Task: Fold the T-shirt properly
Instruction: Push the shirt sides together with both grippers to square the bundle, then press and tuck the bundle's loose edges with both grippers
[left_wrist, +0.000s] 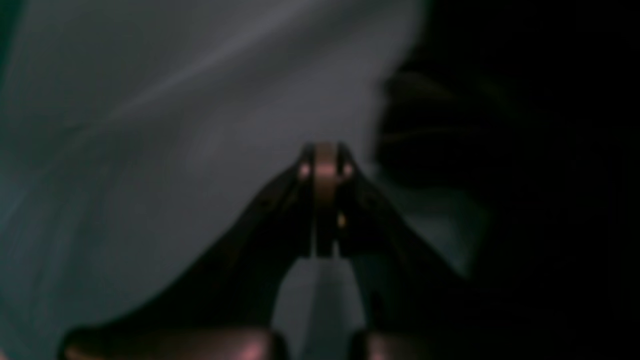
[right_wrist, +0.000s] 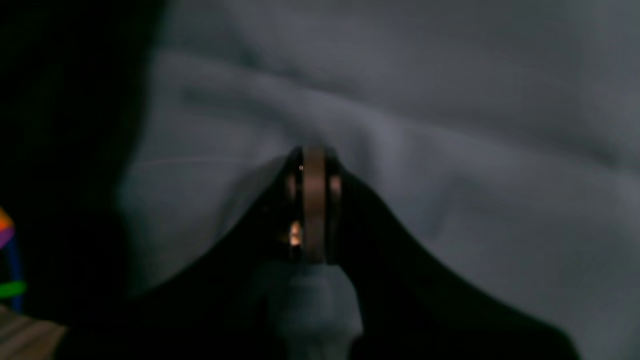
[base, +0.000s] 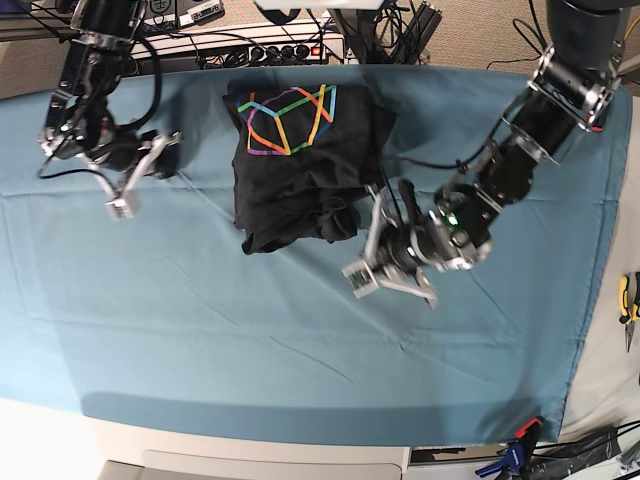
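teal cloth covers table (cables behind).

No legible text, labels, brand names, numbers or signs appear in any view. The only marking is a rainbow-coloured geometric line print on the T-shirt; it contains no letters or digits. Both wrist views are too dark and blurred to resolve any lettering

Both wrist views blurred – T-shirt print cut off at edge.
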